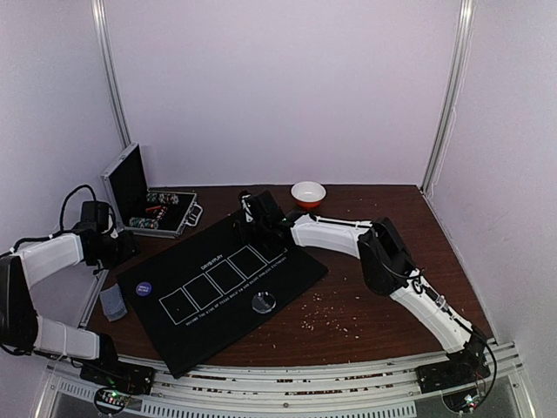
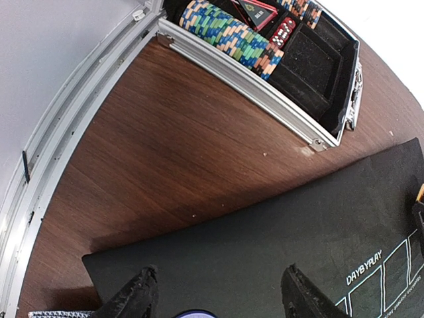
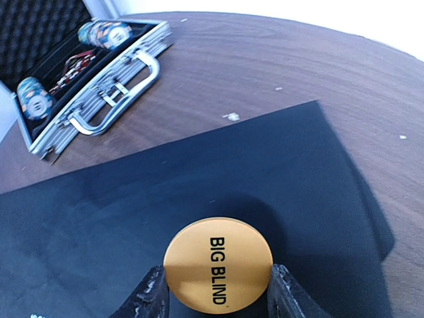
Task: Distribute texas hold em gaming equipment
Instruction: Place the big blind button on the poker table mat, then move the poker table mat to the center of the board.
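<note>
Your right gripper point(image 3: 215, 295) grips the orange round "BIG BLIND" disc point(image 3: 218, 268) over the far end of the black five-box mat point(image 1: 204, 331). The purple round disc point(image 1: 144, 287) and clear round disc point(image 1: 263, 302) already lie on the mat. Your left gripper point(image 2: 218, 298) hangs open over its far-left corner. The striped poker chips point(image 2: 225, 33) sit in the silver metal case point(image 2: 232, 83), far left on the desk, so I judge them still to hand out.

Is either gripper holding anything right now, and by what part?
The right gripper holds the orange Big Blind disc by its rim, one finger on each opposite edge, over the black mat. The left gripper is open and holds nothing.
</note>
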